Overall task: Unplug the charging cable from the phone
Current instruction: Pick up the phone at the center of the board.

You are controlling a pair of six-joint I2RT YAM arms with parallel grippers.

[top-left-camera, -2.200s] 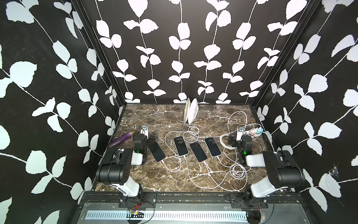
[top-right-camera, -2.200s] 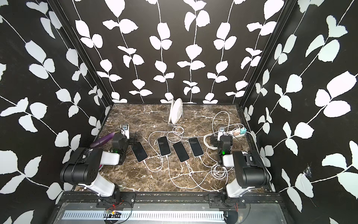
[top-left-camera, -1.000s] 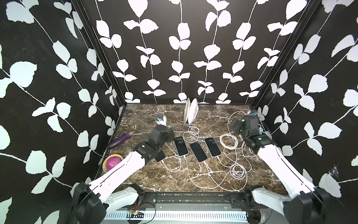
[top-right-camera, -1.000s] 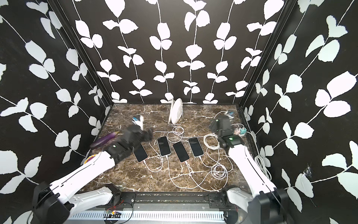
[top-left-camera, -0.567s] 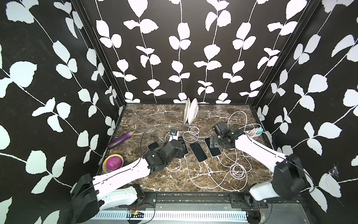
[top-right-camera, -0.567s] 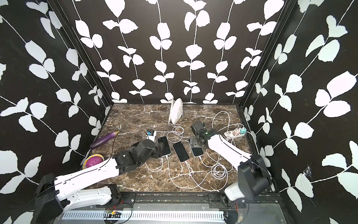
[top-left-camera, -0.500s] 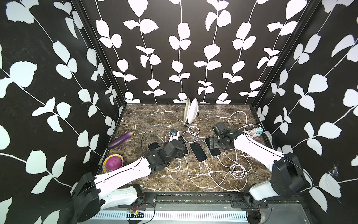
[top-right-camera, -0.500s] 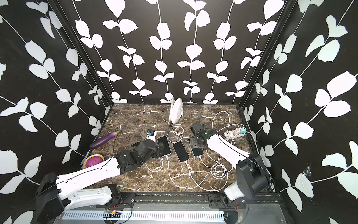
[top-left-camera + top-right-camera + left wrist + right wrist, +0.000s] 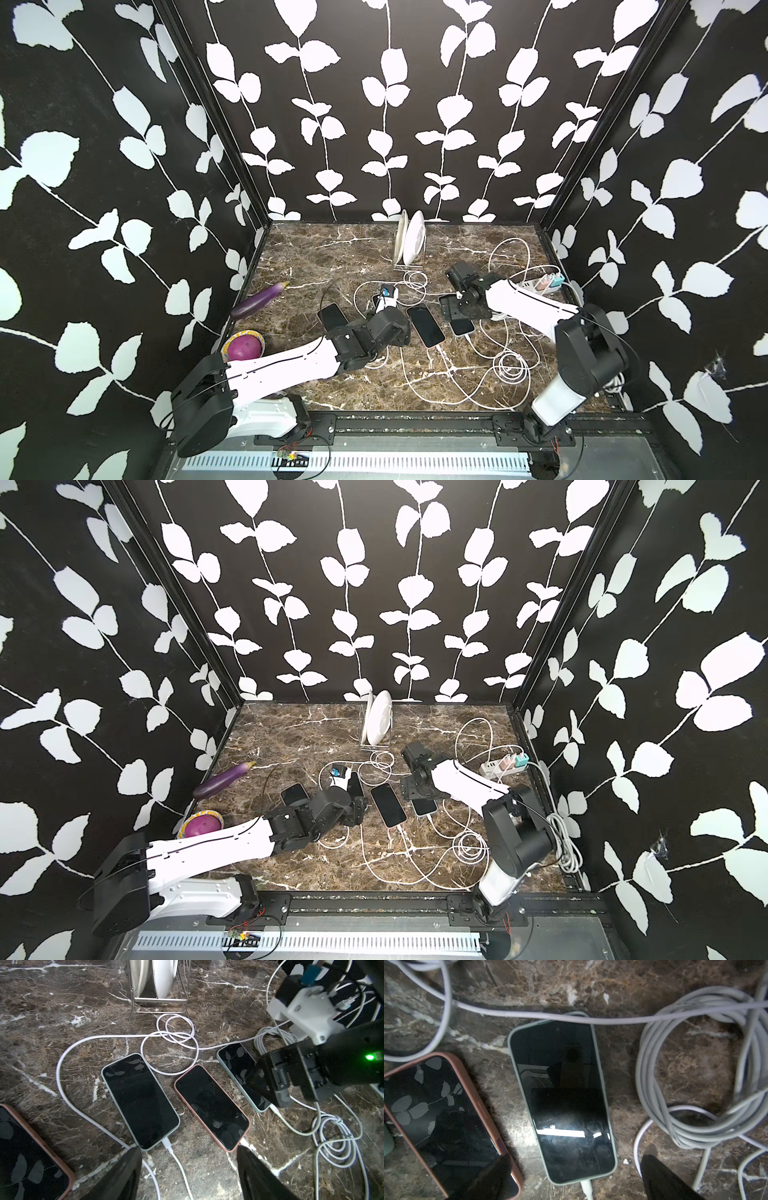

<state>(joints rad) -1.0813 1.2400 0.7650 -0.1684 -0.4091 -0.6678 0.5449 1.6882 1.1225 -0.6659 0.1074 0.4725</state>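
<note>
No longer parked at its near corner, the left gripper (image 9: pixel 188 1159) hovers with jaws spread at the plugged end of the green-cased phone (image 9: pixel 141 1101), second in the row, near and left of the plate rack (image 9: pixel 160 999). Near and right of that rack, the right gripper (image 9: pixel 575 1164), likewise brought in and spread wide, straddles the end of the rightmost phone (image 9: pixel 562 1095). Its white charging cable (image 9: pixel 586 1187) sits plugged in there, so I judge the pull not yet begun.

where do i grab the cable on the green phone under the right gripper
Grip the white plug where it enters the green phone, not the slack cord. Come from above with the open right gripper, one finger each side: the phone lies flat, the plug jutting from its short end.
</note>
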